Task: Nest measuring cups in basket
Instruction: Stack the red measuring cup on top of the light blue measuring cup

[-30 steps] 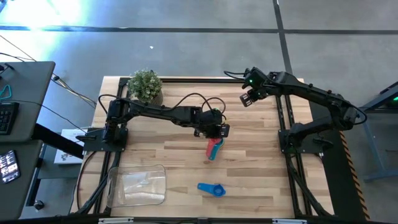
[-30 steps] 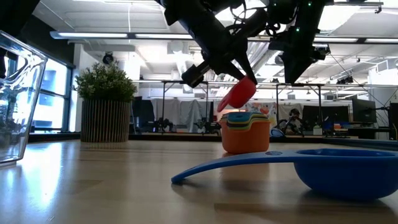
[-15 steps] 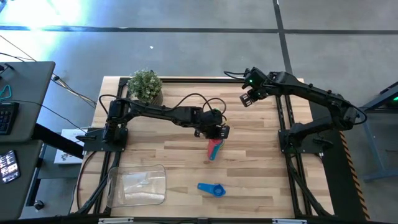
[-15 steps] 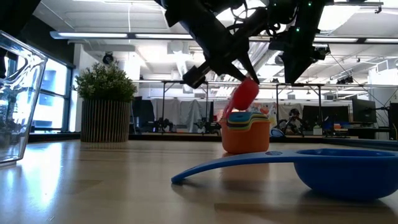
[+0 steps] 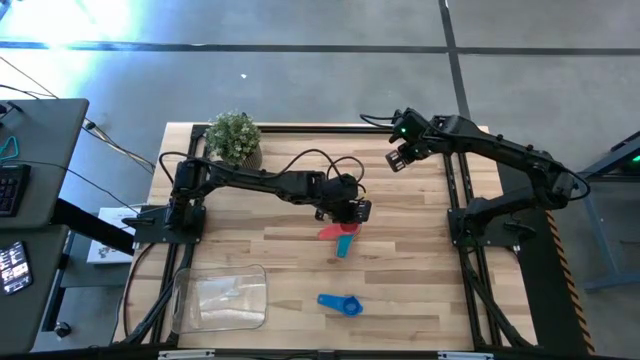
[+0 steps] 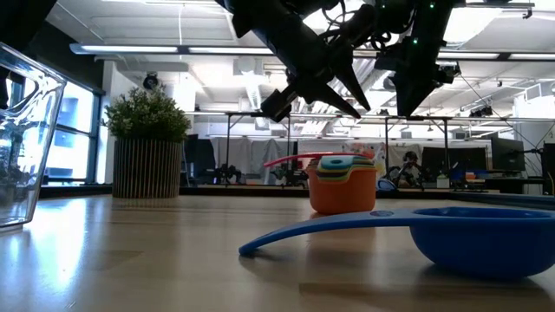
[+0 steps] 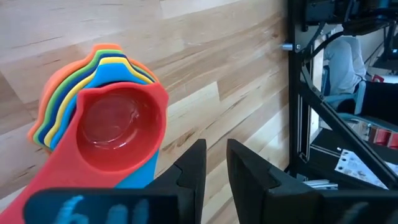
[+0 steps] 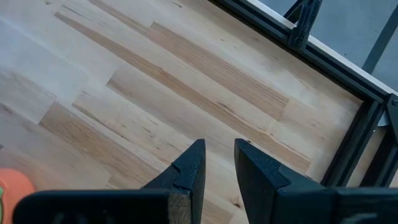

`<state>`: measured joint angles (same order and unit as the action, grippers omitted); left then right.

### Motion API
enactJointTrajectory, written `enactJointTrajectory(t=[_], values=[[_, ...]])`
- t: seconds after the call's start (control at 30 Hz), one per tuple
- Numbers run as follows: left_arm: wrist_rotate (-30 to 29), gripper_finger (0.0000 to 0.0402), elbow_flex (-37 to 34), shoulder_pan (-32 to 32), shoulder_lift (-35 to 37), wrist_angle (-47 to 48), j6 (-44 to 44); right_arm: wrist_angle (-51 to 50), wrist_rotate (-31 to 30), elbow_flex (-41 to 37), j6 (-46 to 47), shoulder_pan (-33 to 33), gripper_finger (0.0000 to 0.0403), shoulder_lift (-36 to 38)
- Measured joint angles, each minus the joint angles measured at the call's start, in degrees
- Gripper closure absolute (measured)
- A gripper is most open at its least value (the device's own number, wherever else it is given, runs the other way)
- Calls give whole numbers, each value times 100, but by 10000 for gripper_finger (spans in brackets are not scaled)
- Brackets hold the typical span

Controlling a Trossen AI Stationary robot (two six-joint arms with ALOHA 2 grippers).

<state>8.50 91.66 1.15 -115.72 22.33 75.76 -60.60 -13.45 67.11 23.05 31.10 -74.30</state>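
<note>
red plastic sits on top now: the red cup [image 7: 118,127] rests in the mouth of the nested stack [image 6: 343,184] near the middle of the tabletop [image 5: 420,270], its flat handle poking out sideways and level. the left gripper [image 5: 352,211] hangs just above it with its fingers [image 7: 193,171] parted only a narrow slot and nothing between them. the right gripper [image 5: 400,156] waits high over the far edge, fingers a small gap apart, empty.

what worries me is how lightly that red cup looks seated; a brush from the left gripper's fingers against the handle could tip it out or skid the whole stack, since smooth glossy plastic on smooth varnished wood has little to hold it. the handles fan out at different angles, so the cups may sit crooked and wobble when lifted.

the big blue cup [image 5: 342,303] lies apart nearer the front edge, round bowl and long flat handle. the clear basket [image 5: 222,298], thin-walled with rounded corners, stands at the front left corner, well away from the stack. a leafy potted plant [image 5: 233,138] sits at the far left.
</note>
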Motion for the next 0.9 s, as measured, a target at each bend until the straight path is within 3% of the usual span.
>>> enactJointTrajectory(t=[0.23, 0.4, 0.57, 0.9], values=[[744, 346, 4, 155, 58, 78, -629, -168, 24, 0, -16, -1, 324, 0], [781, 346, 6, 273, 109, 624, -1072, -352, 37, 0, -15, -1, 324, 0], [493, 346, 2, 330, 324, 1535, -1548, -393, 37, 0, -10, -1, 324, 2], [-785, 346, 9, 317, 743, 3787, -2254, -437, 204, -2, 504, -1, 324, 2]])
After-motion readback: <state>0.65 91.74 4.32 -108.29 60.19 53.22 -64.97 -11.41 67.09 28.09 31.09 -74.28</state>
